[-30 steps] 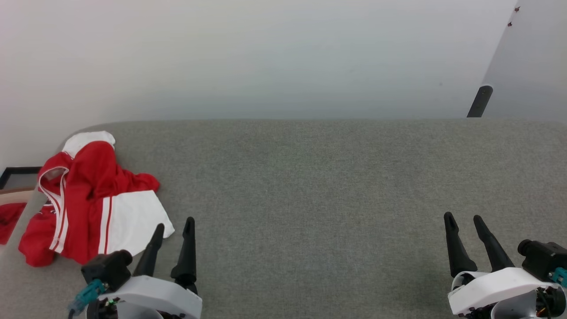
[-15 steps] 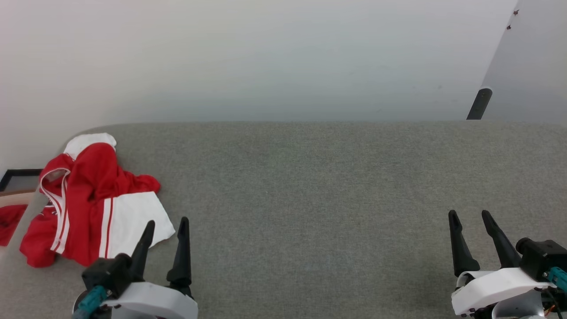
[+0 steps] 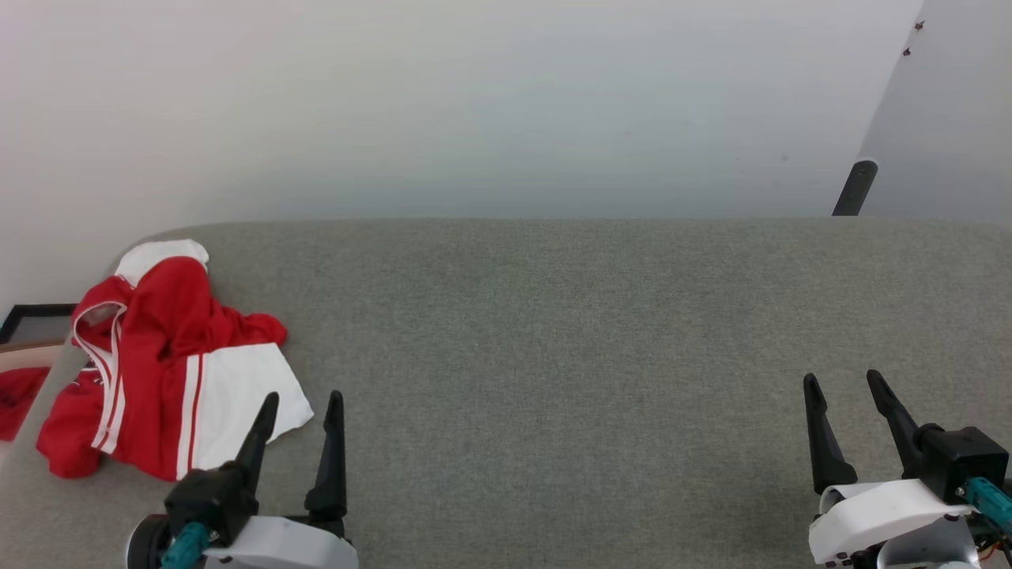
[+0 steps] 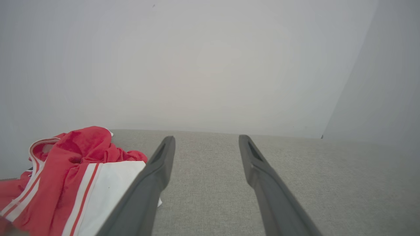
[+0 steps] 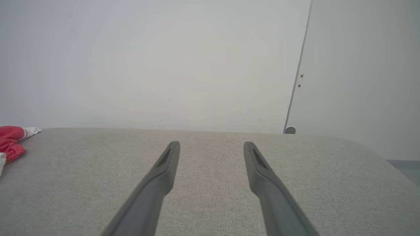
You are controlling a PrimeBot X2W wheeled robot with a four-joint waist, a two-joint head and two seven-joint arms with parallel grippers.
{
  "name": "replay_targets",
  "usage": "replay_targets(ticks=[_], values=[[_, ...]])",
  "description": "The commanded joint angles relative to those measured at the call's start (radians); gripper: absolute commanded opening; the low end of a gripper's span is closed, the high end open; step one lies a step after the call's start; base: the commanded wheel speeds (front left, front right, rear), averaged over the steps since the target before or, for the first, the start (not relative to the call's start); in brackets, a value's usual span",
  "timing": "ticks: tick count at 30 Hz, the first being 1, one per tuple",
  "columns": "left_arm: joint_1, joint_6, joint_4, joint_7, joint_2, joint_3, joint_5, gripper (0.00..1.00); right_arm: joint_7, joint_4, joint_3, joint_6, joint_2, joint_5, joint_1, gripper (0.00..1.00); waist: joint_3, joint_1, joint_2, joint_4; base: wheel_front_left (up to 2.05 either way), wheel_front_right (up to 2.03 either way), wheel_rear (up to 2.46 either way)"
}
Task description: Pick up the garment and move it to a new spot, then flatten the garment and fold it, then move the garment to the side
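The garment [image 3: 162, 359], a red jersey with white sleeves and red-and-white striped trim, lies crumpled at the far left of the grey padded surface [image 3: 553, 332]. It also lies at the lower left of the left wrist view [image 4: 72, 177], and its edge shows in the right wrist view [image 5: 11, 142]. My left gripper [image 3: 303, 403] is open and empty, just right of the garment's white sleeve, one fingertip overlapping the sleeve's edge in the head view. My right gripper [image 3: 844, 381] is open and empty at the lower right, far from the garment. Both wrist views show spread fingers, left [image 4: 206, 139] and right [image 5: 211, 145].
A white wall stands behind the surface. A dark post [image 3: 854, 188] leans at the back right. Beyond the left edge lie a smaller red cloth [image 3: 16, 399] and a dark-framed thing [image 3: 32, 320].
My left gripper has turned slightly toward the garment. The right gripper has shifted a little right. The camera tilted slightly; the garment lies as before.
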Motion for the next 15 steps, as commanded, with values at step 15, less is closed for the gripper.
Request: replay_targets(ticks=[15], values=[[0.024,-0.032,-0.012,-0.034,-0.017,0.023,0.136,1.00,-0.023,-0.022,0.006,0.001,0.003,-0.129,0.013,1.00,-0.010,-0.0001,0.0000,0.000,0.00,0.00,0.00]])
